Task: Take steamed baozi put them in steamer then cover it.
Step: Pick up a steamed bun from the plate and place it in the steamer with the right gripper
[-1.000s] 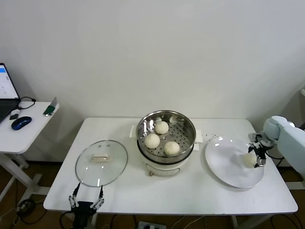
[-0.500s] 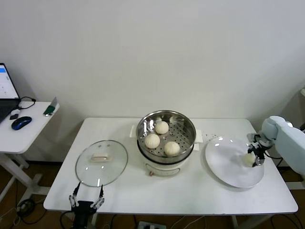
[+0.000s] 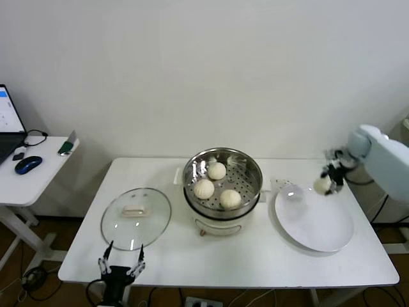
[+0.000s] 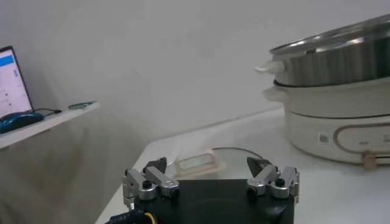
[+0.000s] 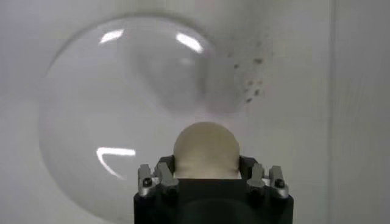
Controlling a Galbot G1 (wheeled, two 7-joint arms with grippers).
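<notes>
My right gripper (image 3: 327, 178) is shut on one cream-white baozi (image 3: 321, 185) and holds it in the air above the far edge of the white plate (image 3: 316, 224); the same baozi (image 5: 206, 150) fills the space between my jaws in the right wrist view. Three baozi (image 3: 217, 171) (image 3: 204, 188) (image 3: 231, 199) lie in the shiny steamer (image 3: 248, 162) on its white base. The glass cover (image 3: 136, 218) with its cream handle (image 3: 134, 211) lies flat on the table to the left. My left gripper (image 3: 120, 263) waits open at the table's front edge, just short of the cover (image 4: 234, 157).
The steamer's white base (image 4: 332, 125) stands past the cover in the left wrist view. A side desk (image 3: 29, 173) at the far left carries a laptop and a mouse. Bare tabletop (image 3: 217, 259) runs along the front.
My right gripper shut on the baozi on the plate, then lifted it up and toward the plate's far edge. The left arm has barely moved.
</notes>
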